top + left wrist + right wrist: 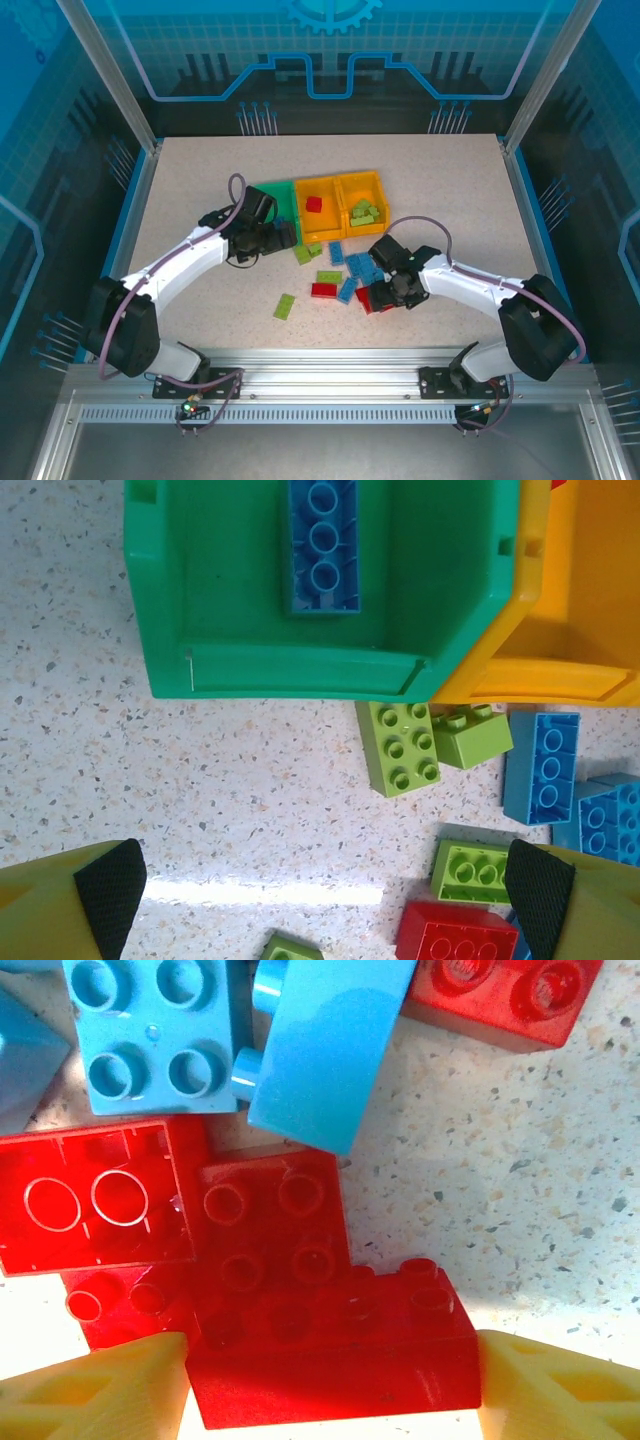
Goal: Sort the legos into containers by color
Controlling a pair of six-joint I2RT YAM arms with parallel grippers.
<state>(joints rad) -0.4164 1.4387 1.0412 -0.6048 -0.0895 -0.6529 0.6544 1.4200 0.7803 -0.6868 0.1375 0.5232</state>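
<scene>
Right jaws bracket the red brick (pixel 330 1360), on the worktop (pixel 450 200) nearward-right of the middle orange bin (pixel 322 228); whether clamped, cannot tell. Close squarely, lift clear of adjoining red bricks (pixel 270 1230). Left jaws released.

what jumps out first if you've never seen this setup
The loose heap of blue, red and lime legos mid-table, on the arms' side of a green bin and two orange bins in a row. Close up, the right gripper has its fingers at either end of a red brick.
</scene>
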